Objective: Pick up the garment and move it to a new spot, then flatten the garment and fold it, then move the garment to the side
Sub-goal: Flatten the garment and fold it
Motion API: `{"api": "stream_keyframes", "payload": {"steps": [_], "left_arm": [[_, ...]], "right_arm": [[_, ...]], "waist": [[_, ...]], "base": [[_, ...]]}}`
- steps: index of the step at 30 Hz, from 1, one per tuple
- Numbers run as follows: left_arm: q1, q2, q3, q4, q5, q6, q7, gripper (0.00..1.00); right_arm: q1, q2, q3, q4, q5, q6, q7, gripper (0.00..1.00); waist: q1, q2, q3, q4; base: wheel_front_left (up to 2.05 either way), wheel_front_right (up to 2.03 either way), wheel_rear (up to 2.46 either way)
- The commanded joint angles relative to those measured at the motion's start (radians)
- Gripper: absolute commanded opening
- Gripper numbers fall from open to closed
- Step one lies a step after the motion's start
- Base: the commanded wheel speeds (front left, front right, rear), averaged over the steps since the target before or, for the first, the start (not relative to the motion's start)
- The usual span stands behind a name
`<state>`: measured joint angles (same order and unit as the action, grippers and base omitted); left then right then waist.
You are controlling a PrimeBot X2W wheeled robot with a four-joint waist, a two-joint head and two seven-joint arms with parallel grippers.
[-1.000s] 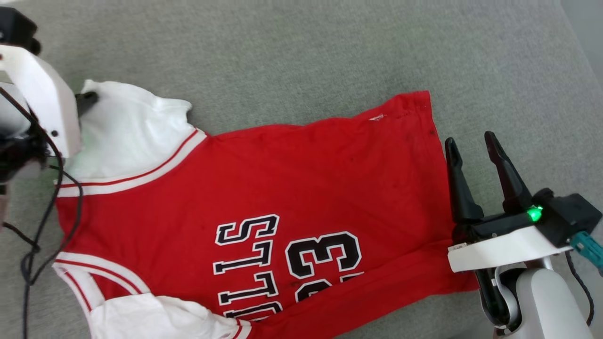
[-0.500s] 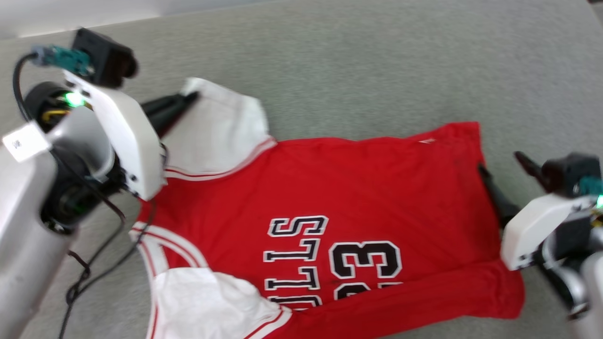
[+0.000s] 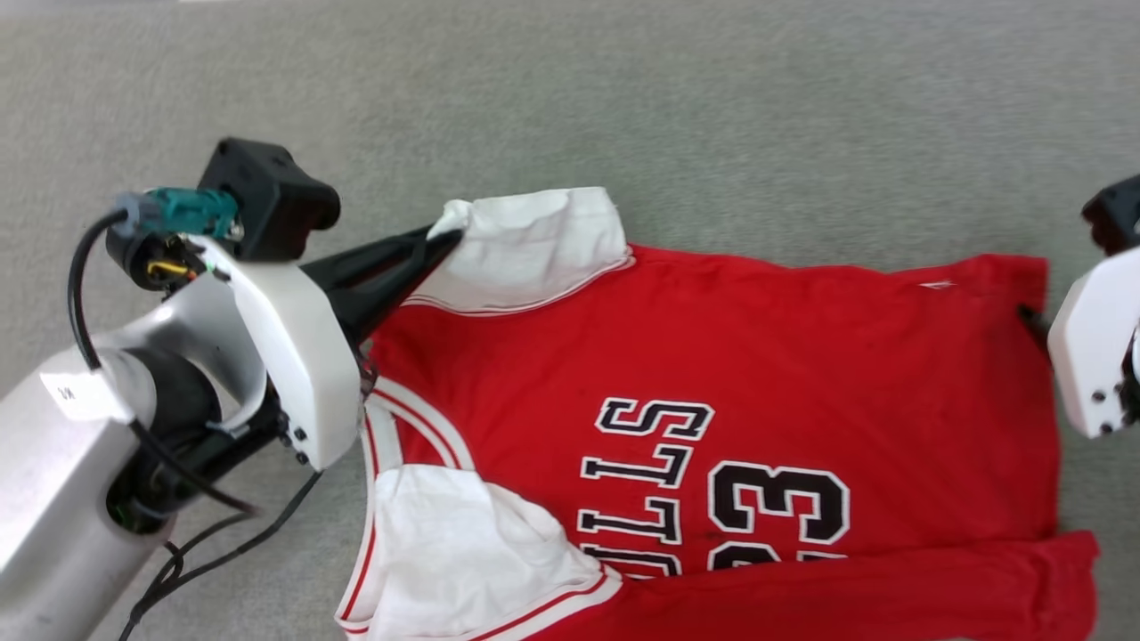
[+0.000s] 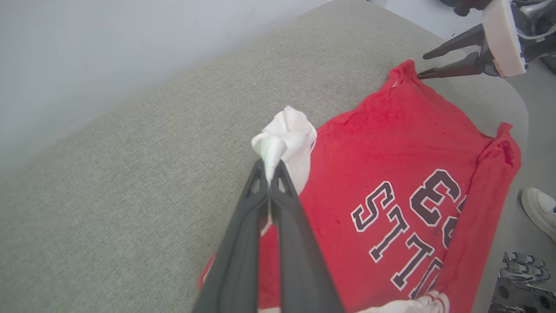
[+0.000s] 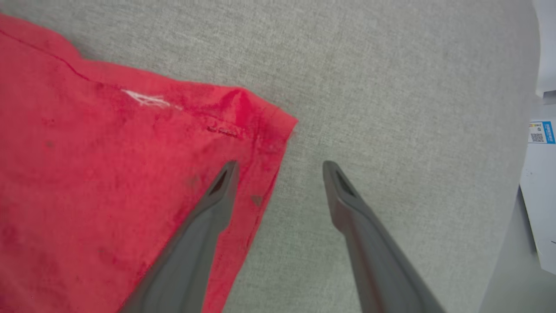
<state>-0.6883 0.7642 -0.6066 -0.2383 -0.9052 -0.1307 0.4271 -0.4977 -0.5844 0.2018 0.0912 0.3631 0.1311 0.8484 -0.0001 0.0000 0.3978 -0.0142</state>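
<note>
Grey fabric surface (image 3: pixel 712 107); red garment (image 3: pixel 802 356) lies spread on it, print upward.

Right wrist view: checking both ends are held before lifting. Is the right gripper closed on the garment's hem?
No, the right gripper stands open, one finger over the garment, the other over the grey surface.

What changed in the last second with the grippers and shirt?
Left gripper, shut on the white sleeve, has bunched it up. Right gripper moved toward the far hem corner, open, astride the edge. The red jersey T-shirt otherwise stays spread on the grey cushion.
</note>
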Motion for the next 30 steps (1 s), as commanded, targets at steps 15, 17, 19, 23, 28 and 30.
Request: {"api": "stream_keyframes", "payload": {"steps": [15,17,19,23,28,30], "left_arm": [[0.058,0.001,-0.022,-0.059,0.071,0.029,-0.054,0.00],[0.072,0.002,-0.014,-0.052,0.064,0.035,-0.065,0.00],[0.079,0.005,-0.013,-0.048,0.058,0.042,-0.072,0.00],[0.112,0.012,-0.007,-0.037,0.050,0.053,-0.091,0.00],[0.174,0.026,0.014,-0.028,0.038,0.084,-0.134,0.00],[0.204,0.035,0.020,-0.032,0.029,0.095,-0.146,0.00]], "right_arm": [[-0.020,0.051,0.049,0.160,0.027,0.002,0.054,0.00],[-0.019,0.048,0.048,0.164,0.027,0.001,0.038,0.00],[-0.025,0.045,0.039,0.163,0.036,0.001,0.012,0.00],[-0.037,0.027,0.027,0.144,0.027,0.000,-0.062,0.00],[-0.014,0.024,0.001,0.117,0.069,-0.001,-0.127,0.00],[0.012,0.019,-0.011,0.098,0.084,-0.001,-0.142,0.00]], "waist": [[0.0001,0.0000,0.075,0.085],[0.0001,0.0000,0.065,0.082],[0.0001,0.0000,0.052,0.076],[0.0001,0.0000,0.015,0.061],[0.0001,0.0000,-0.053,0.041],[0.0001,0.0000,-0.081,0.035]], "base": [[0.00,0.00,0.00],[0.00,0.00,0.00],[0.00,0.00,0.00],[0.00,0.00,0.00],[0.00,0.00,0.00],[0.00,0.00,0.00]]}}
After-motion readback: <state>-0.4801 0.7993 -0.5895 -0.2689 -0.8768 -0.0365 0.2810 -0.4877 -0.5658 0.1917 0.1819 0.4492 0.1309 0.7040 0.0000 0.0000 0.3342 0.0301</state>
